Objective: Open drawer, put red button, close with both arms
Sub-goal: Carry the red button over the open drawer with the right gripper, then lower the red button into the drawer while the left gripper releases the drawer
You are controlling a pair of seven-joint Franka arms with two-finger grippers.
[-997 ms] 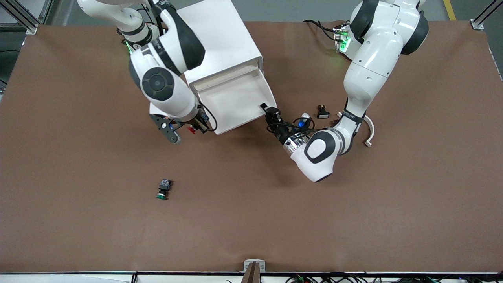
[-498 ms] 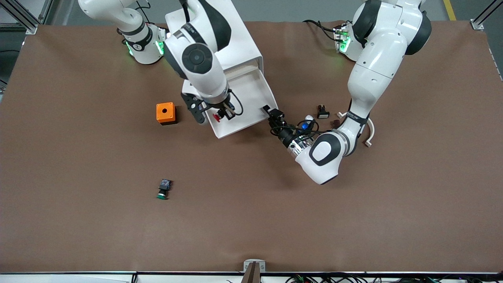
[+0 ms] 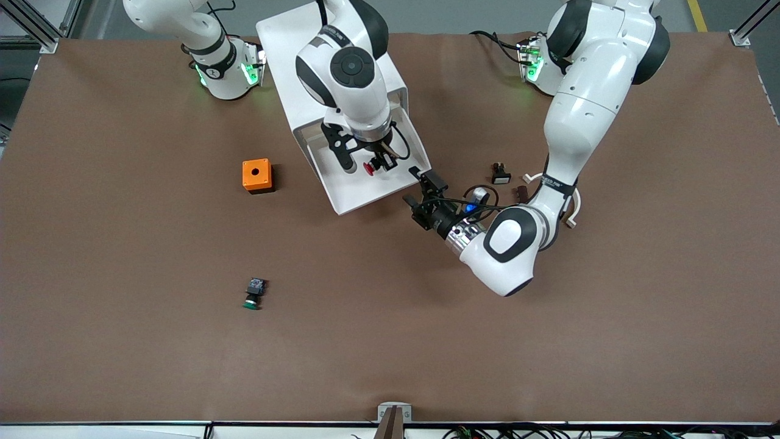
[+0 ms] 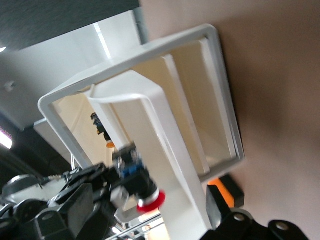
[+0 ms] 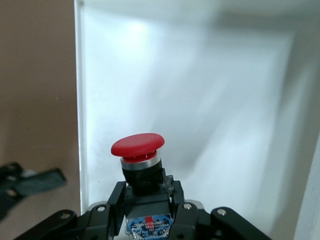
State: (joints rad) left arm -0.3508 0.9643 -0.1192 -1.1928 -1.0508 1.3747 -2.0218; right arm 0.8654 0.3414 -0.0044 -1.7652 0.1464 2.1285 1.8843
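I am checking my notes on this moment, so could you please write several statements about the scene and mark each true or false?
1. The right gripper holds the red-capped push-button over the open white drawer tray. True.
2. The left gripper is clamped on the drawer front. False: its fingers are open, just off the tray's corner.
3. The small orange box with a hole sits inside the drawer. False: it stands on the brown table.
4. The green-capped button lies on the table. True.

red button (image 3: 369,167): red cap, black body | drawer (image 3: 359,189): white | box (image 3: 256,175): orange | second button (image 3: 252,293): green cap | table (image 3: 122,244): brown
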